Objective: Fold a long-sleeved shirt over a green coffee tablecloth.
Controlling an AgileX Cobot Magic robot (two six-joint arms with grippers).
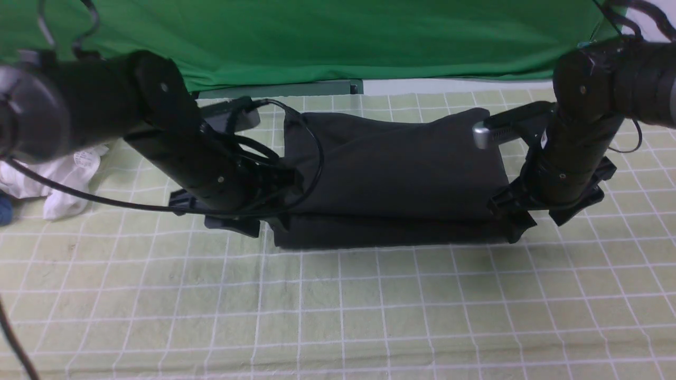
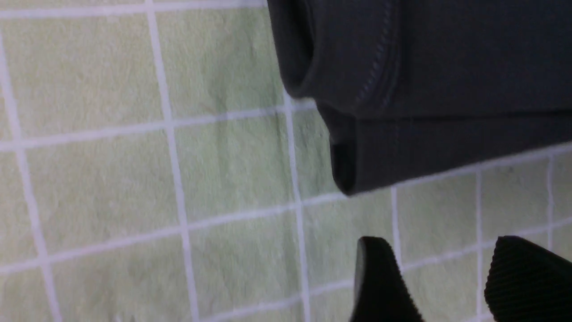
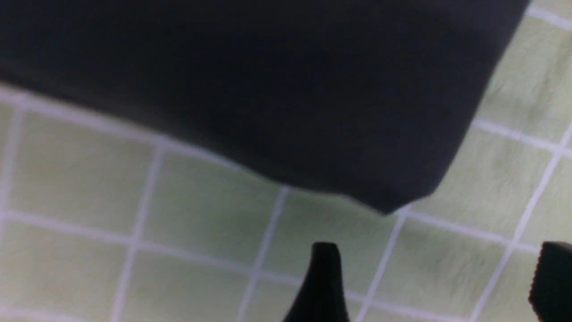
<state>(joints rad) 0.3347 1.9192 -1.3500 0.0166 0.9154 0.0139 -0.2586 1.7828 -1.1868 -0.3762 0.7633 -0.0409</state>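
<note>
The long-sleeved shirt point(image 1: 391, 174) lies folded into a black rectangle on the green coffee tablecloth point(image 1: 338, 306), with no print showing. My left gripper point(image 1: 232, 221) hovers at the shirt's near left corner, and my right gripper point(image 1: 515, 221) at its near right corner. In the left wrist view the layered, stitched shirt edge point(image 2: 447, 67) lies beyond the gripper point(image 2: 442, 255), which is open over bare cloth point(image 2: 111, 179). The right wrist view shows a shirt corner point(image 3: 268, 89) just past the right gripper point(image 3: 435, 259), also open, with only tablecloth point(image 3: 201, 210) between its fingers point(image 3: 324, 281).
A crumpled white garment point(image 1: 63, 174) lies at the left edge beside a small blue object point(image 1: 4, 208). A plain deep-green cloth point(image 1: 338, 37) hangs along the back, with a grey bar point(image 1: 296, 88) at its foot. Cables loop from the left arm over the shirt's left side.
</note>
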